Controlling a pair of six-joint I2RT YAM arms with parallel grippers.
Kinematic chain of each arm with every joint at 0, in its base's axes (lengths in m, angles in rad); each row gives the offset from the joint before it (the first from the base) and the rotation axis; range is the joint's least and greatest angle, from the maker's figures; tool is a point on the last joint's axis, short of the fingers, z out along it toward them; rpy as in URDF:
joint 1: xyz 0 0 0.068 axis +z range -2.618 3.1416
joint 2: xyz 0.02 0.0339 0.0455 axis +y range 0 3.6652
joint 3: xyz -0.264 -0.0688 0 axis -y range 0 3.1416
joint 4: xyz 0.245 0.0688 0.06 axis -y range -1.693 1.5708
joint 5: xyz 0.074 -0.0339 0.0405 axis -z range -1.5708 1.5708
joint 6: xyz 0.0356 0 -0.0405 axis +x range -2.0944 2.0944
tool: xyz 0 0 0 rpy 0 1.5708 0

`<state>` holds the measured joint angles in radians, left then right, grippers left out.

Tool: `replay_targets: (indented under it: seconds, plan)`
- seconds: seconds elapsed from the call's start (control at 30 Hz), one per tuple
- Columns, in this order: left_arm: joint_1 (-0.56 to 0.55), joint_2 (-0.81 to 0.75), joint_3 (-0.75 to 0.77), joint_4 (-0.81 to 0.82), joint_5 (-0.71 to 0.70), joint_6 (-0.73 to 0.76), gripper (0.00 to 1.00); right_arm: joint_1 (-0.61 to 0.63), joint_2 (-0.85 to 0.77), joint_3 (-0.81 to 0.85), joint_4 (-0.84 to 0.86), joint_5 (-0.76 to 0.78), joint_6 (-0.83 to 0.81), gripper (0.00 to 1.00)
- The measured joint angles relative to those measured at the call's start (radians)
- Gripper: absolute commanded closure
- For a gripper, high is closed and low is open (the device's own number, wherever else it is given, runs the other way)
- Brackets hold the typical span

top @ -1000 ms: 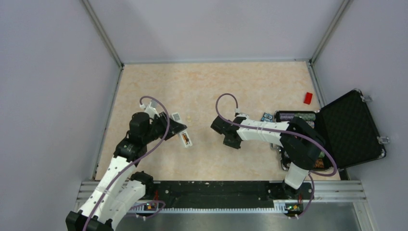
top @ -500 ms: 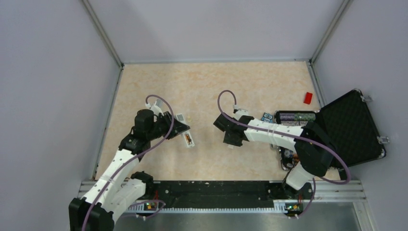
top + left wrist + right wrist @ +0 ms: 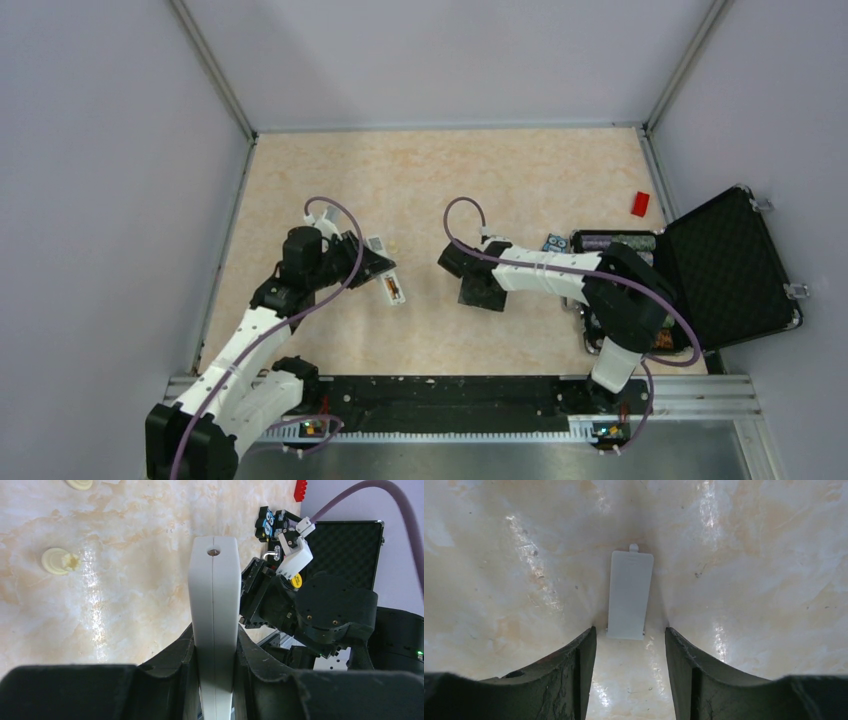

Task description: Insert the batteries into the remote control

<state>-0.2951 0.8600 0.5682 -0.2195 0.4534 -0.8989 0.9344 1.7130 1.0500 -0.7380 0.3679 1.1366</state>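
Remote control (image 3: 377, 245) sits left of centre in the overhead view, clamped in the left gripper (image 3: 368, 266) and held well above the table (image 3: 420, 180). A copper-orange fleck in its back recess is probably the batteries (image 3: 392, 289), though it is too small to tell whether both are seated. The right gripper (image 3: 482, 292) points down at the table well to the right of it.

From the left wrist, the remote control (image 3: 215, 620) runs edge-on straight out between the two dark fingers (image 3: 175, 665), which press on its flat faces. A cream lump (image 3: 57, 561) lies on the table off to the left, and the black case (image 3: 345, 535) stands open behind the right arm.

From the right wrist, the gripper (image 3: 630, 630) is spread wide. A flat white battery cover (image 3: 630, 595) lies on the table between the fingertips, with its tab pointing away.

The step in hand looks like picking up that cover. To do it well, the jaws should close squarely on the long edges and low to the table, so the thin plate neither tips nor skids. The cover should then go across to the recess while the left gripper holds the remote control steady, back face up.
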Motion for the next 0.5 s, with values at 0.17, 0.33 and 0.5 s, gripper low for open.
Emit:
replay_targets:
  seconds: [0.17,0.33,0.5]
  plan:
    - [0.0,-0.001,-0.002,0.0,-0.005,0.005,1.0,-0.016,0.014,0.004,0.006,-0.033,0.019,0.56]
    - [0.0,-0.001,-0.002,0.0,-0.009,0.01,1.0,-0.031,0.016,0.005,-0.002,-0.051,0.018,0.6]
    - [0.001,-0.001,-0.002,0.0,-0.01,0.012,1.0,-0.047,0.016,0.004,-0.005,-0.081,0.007,0.69]
